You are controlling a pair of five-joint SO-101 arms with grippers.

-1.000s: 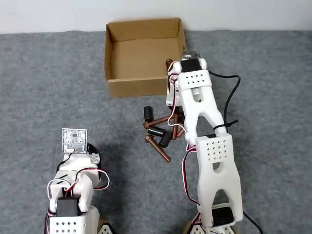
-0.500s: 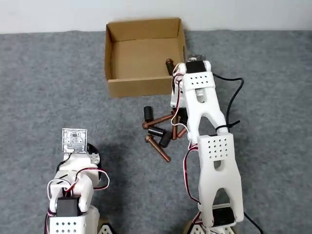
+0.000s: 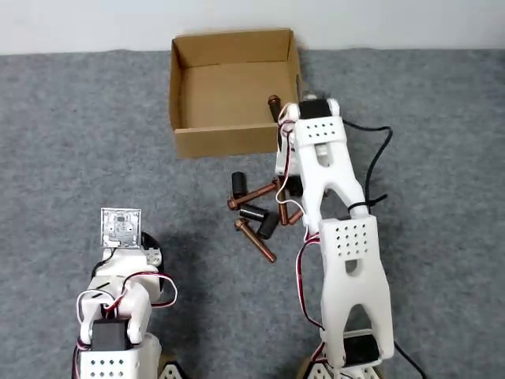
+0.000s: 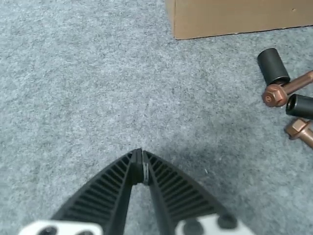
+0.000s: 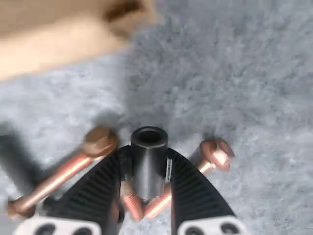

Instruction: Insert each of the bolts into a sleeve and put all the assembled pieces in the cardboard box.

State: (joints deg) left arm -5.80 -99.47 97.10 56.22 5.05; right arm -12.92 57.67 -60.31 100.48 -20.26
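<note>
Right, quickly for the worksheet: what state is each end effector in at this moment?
Left end effector: closed, holding nothing.
Right end effector: closed on a black sleeve.

Robotics lab bench, grey felt table (image 3: 71,134), white wall (image 3: 394,24), paired desktop robot arms (image 3: 349,245)

Bare carpet (image 3: 87,142) left of the bolts (image 3: 256,242), cardboard box (image 3: 223,142) wall close behind them

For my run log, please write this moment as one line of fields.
left gripper: shut, over carpet | right gripper: shut on sleeve, among bolts
</note>
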